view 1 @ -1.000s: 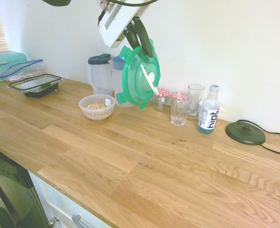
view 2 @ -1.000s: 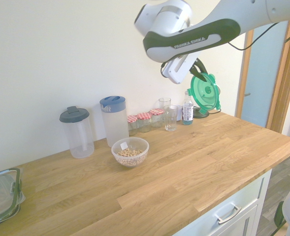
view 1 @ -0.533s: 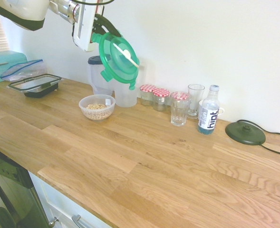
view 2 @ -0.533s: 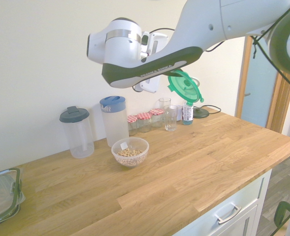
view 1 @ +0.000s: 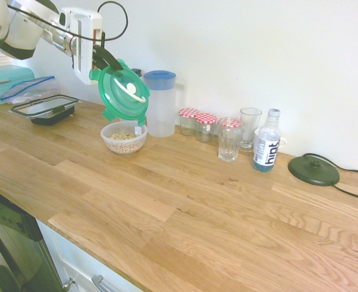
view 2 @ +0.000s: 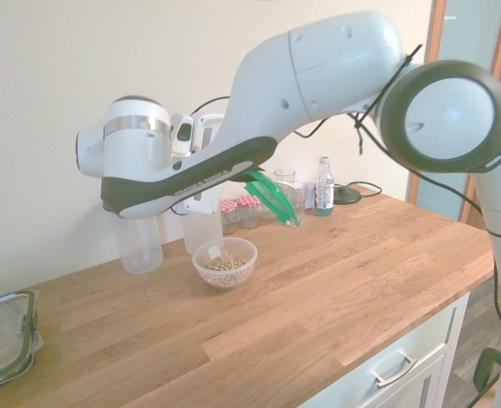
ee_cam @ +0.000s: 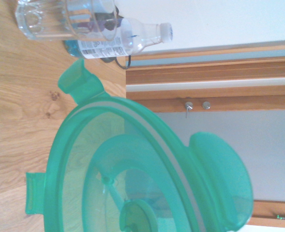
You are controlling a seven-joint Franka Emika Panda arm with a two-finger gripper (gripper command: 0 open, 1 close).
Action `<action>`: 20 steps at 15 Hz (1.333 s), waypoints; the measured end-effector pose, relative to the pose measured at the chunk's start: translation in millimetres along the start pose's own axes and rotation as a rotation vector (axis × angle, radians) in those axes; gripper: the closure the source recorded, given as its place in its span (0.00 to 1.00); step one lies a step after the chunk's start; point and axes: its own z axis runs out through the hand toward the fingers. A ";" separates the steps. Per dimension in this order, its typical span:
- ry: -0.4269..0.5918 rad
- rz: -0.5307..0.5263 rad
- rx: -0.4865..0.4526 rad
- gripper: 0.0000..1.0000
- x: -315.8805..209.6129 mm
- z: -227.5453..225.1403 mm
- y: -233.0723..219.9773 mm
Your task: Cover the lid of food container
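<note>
Since a second ago your fingers (view 1: 104, 61), pinching the tilted lid (view 1: 124, 92), have swung to just above the food container (view 1: 124, 137).

The arm (view 2: 318, 76) is glossy white with rounded shells, a dark grey band lettered in white along its underside, a silver ring behind the hand (view 1: 106, 58), and black cables looping over a grey-capped joint.
</note>
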 end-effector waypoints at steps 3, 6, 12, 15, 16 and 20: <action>0.023 0.007 -0.024 1.00 -8.7 -9.2 -29.6; 0.054 0.016 -0.022 1.00 -5.6 -17.1 -45.9; 0.143 -0.036 -0.011 1.00 -34.2 -31.9 -86.5; 0.177 -0.045 -0.028 1.00 -38.7 -31.4 -96.2; 0.180 -0.049 -0.030 1.00 -39.0 -31.8 -98.2; 0.205 -0.068 -0.027 1.00 -44.9 -40.1 -106.4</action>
